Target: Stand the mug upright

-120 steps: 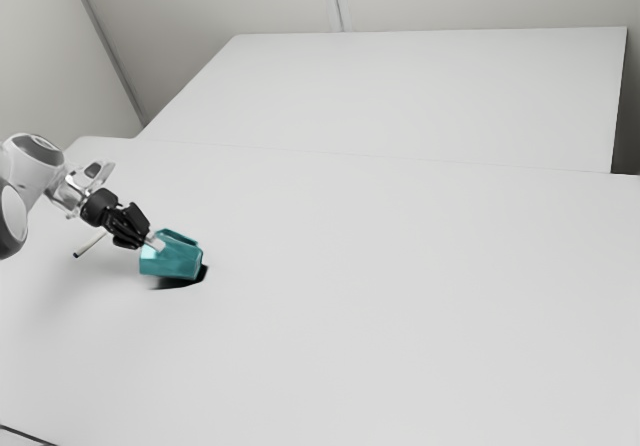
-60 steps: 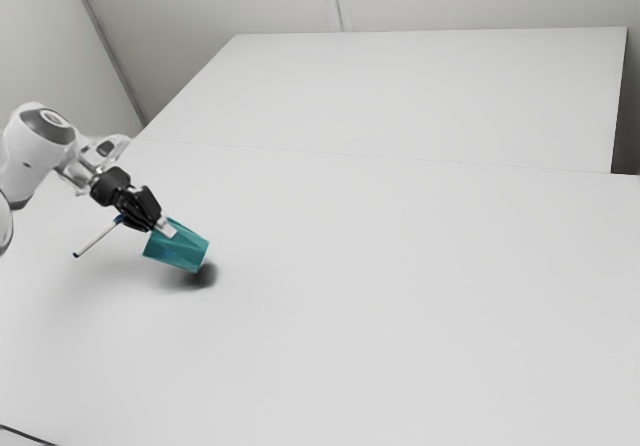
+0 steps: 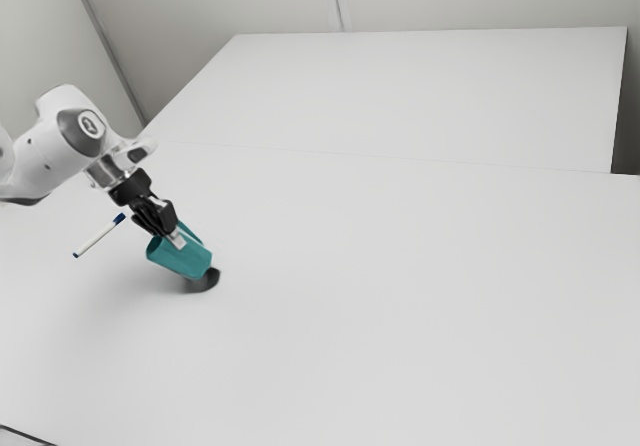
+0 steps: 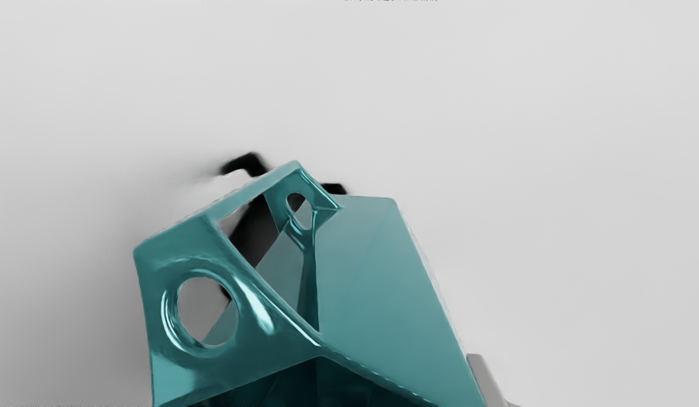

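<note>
Can't read any words or numbers; can just spot a tiny round mark point(image 3: 90, 124) on the arm point(image 3: 45, 161), higher than the mug point(image 3: 180, 258).

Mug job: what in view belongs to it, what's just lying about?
Part of the job:
- teal mug, tilted
- gripper, holding the mug
- white table, the surface to stand it on

Just lying about:
- white pen with blue ends, on the table beyond the gripper, toward the exterior view's left
</note>
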Controlling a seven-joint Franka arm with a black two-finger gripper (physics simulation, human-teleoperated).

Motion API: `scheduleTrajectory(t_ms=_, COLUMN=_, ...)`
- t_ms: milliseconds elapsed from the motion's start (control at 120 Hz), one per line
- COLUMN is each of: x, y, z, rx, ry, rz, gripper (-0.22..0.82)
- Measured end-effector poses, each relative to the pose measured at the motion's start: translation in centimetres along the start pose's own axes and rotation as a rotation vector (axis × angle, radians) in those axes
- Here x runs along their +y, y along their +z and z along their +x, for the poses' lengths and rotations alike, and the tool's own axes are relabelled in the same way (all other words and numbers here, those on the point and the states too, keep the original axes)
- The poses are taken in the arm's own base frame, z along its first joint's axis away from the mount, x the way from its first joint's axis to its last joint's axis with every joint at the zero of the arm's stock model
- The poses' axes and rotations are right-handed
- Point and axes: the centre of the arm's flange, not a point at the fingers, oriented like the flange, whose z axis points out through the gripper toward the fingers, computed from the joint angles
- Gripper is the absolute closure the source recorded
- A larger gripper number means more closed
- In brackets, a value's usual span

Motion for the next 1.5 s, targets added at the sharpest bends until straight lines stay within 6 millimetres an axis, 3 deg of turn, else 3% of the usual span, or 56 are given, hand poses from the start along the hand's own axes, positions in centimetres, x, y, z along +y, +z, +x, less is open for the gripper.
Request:
scheduleTrajectory(t_ms=383, x=3.9, y=-0.1, z=2.1, rx=-0.044, ry=0.045, rz=0.248, gripper=0.78)
scheduleTrajectory(t_ms=667, x=5.7, y=2.1, z=1.8, rx=-0.093, ry=-0.001, rz=0.318, gripper=0.78)
scheduleTrajectory(t_ms=967, x=7.5, y=3.0, z=2.5, rx=-0.129, ry=-0.018, rz=0.384, gripper=0.78)
scheduleTrajectory(t_ms=1192, x=7.8, y=3.3, z=2.7, rx=-0.168, ry=-0.038, rz=0.416, gripper=0.78)
scheduleTrajectory(t_ms=1500, x=8.3, y=5.4, z=3.8, rx=-0.249, ry=-0.051, rz=0.434, gripper=0.78)
